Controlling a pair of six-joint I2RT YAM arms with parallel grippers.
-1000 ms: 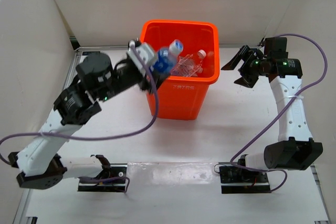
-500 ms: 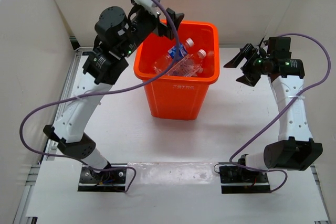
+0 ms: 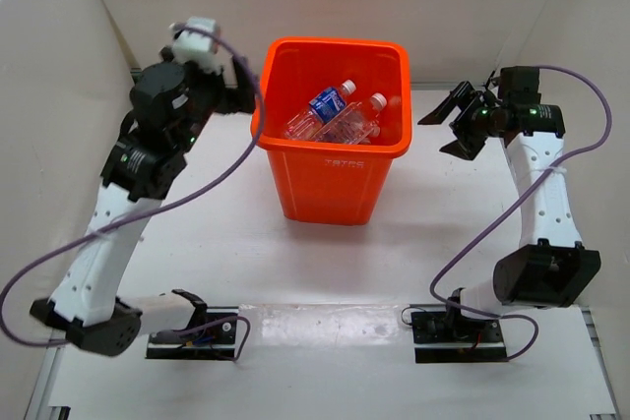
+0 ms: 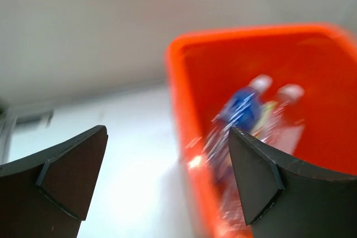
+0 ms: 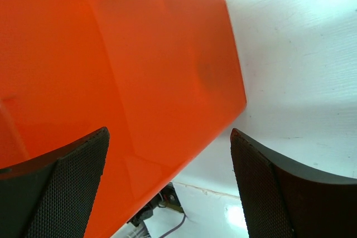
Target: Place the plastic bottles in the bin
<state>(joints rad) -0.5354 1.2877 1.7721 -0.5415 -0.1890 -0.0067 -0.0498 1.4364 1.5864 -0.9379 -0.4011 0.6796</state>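
Left gripper (image 3: 236, 88) — fingers spread wide, nothing between them. It hangs just outside the bin (image 3: 335, 179) at the left rim. In its wrist view the orange mouth lies ahead of the jaws and to their right. Right gripper (image 3: 446, 133) is also spread and empty. It sits off the opposite wall with a gap, jaws facing the bin's side.

The plastic bottles (image 3: 359, 123) lie piled together inside the bin, between the two grippers. The blue-labelled bottle (image 3: 325, 105) is closest to the left gripper, to its right and below the rim. Their long axes run slantwise — caps toward the far side and the right gripper, bases back toward the left gripper.

I see no bottle outside the bin in any view. My read: the task is at or near its end. Neither gripper has anything to reach for, so the coming move is likely a pull-back from the rim, each arm to its own side.
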